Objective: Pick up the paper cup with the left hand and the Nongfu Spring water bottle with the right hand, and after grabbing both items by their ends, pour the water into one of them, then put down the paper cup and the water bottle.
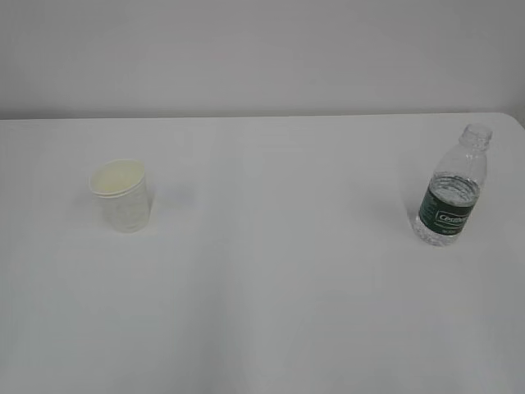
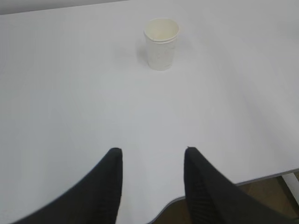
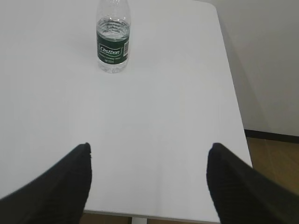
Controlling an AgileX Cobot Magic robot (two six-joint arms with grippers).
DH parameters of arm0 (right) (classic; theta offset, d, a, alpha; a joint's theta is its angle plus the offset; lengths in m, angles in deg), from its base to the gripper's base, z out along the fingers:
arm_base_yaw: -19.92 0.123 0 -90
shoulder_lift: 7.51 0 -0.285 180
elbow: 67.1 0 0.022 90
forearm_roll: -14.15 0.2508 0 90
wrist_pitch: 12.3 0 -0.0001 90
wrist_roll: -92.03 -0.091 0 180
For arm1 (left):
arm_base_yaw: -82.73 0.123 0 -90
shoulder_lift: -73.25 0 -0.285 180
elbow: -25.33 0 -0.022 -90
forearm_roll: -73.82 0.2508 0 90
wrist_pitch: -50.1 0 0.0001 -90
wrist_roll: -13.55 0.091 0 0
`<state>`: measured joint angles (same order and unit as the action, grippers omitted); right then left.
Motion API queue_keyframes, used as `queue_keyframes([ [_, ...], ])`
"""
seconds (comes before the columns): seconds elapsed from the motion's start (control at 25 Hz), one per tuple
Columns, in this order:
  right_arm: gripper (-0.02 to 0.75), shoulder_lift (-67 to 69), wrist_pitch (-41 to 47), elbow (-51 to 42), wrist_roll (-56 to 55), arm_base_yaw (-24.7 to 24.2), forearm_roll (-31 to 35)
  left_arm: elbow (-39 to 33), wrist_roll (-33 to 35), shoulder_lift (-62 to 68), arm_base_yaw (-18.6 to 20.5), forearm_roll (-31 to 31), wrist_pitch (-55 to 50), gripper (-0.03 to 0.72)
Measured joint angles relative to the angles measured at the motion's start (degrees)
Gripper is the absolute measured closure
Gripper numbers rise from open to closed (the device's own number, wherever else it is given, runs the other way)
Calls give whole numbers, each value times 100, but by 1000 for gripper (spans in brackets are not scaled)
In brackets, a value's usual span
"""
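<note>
The paper cup stands far ahead of the parted, empty left gripper, the water bottle ahead and a bit left of the wide-open right gripper.

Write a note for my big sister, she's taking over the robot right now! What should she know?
Left tool: open, empty, high over the near table edge, the paper cup standing ahead of it, untouched.
Right tool: open wide, empty, the water bottle upright ahead and a bit left of its centre line.
From the front: cup on the table's left, bottle on the right, far apart, bottle uncapped with water inside.
Done: nothing grabbed yet.
Left: grab the cup with the left tool, the bottle with the right, pour, set both down.
</note>
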<state>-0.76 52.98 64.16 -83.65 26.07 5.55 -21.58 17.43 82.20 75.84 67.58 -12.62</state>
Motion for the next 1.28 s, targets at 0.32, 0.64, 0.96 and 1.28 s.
queue_keyframes([
  [0.32,153,0,0,0,0,0,-19,0,0,0,0,-4,0,225],
  [0.64,153,0,-10,0,0,0,-55,0,0,0,0,-13,0,124],
  [0.96,153,0,-81,10,0,0,-65,0,0,127,0,-13,0,73],
  [1.28,153,101,-85,18,0,0,-28,632,0,1138,0,-180,905,85],
])
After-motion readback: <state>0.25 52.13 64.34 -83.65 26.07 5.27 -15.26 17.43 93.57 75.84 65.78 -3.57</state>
